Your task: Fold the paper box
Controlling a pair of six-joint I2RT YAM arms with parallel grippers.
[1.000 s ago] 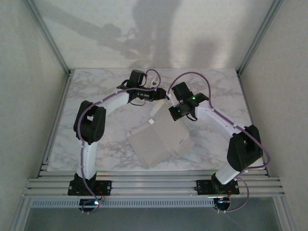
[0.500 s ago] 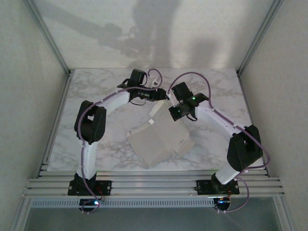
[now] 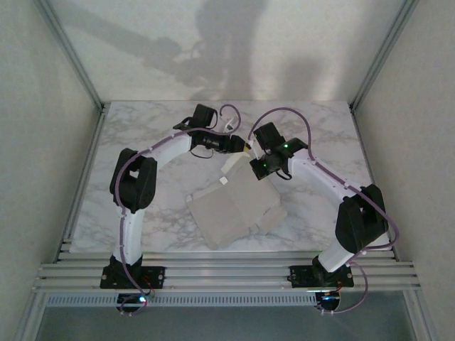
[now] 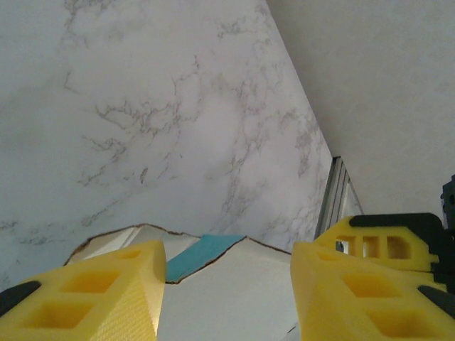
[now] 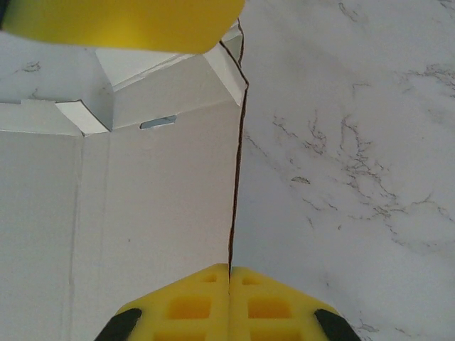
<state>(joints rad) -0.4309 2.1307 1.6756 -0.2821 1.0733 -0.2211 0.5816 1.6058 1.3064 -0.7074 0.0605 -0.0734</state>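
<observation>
Bench (image 3: 334,135): white marble pattern with grey veins, walled in on three sides.
Paper box (image 3: 234,213): on the bench, near-centre, between my two arms. It is partly folded, with the off-white side up. One narrow panel rises from its far edge toward both grippers.
Box colour: off-white on every face I can see from above. From the left wrist, a turquoise strip (image 4: 202,256) shows at a torn-looking flap edge.
Left gripper (image 4: 226,256): over the far end of the box. The jaws stand partly apart, with a clear gap between the yellow fingers (image 4: 106,291).
Left gripper, contents: an off-white panel (image 4: 234,298) lies in the gap below the fingertips. I cannot tell whether either pad touches it.
Right gripper (image 5: 229,273): closed, yellow fingers pressed together, just beside my left gripper at the box's far end.
Right gripper, contents: the dark edge of a cardboard wall runs straight into the seam between the fingers, so I read it as pinched there.
Right wrist view: creased off-white panel (image 5: 156,213) to the left of the pinched edge, bare marble to the right, folded corner flaps (image 5: 213,67) at the top.
</observation>
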